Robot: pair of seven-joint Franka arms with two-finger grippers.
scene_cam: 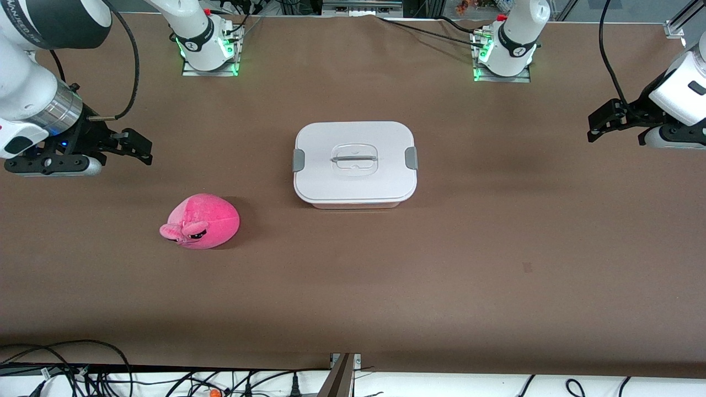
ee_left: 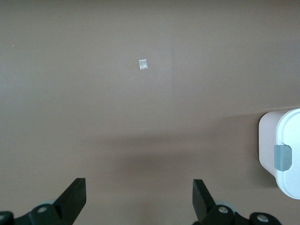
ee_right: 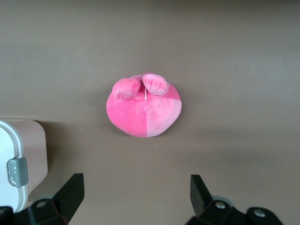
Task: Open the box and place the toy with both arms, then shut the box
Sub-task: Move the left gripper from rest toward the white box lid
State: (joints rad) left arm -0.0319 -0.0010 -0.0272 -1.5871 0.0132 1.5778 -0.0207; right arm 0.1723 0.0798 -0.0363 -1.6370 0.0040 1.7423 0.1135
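The box (scene_cam: 356, 164) stands mid-table with its white lid on and a grey clip at each end. One clipped end shows in the left wrist view (ee_left: 287, 154), the other in the right wrist view (ee_right: 18, 159). The hot-pink toy (scene_cam: 199, 221) lies on the table toward the right arm's end, nearer the front camera than the box; it also shows in the right wrist view (ee_right: 145, 110). My right gripper (scene_cam: 138, 148) is open and empty over the table at the right arm's end (ee_right: 136, 187). My left gripper (scene_cam: 601, 124) is open and empty over the left arm's end (ee_left: 138, 190).
The brown table (scene_cam: 353, 286) carries a small pale square mark (ee_left: 143, 64) toward the left arm's end. The two arm bases (scene_cam: 207, 47) (scene_cam: 507, 49) stand at the table's edge farthest from the front camera. Cables (scene_cam: 83, 375) lie along the nearest edge.
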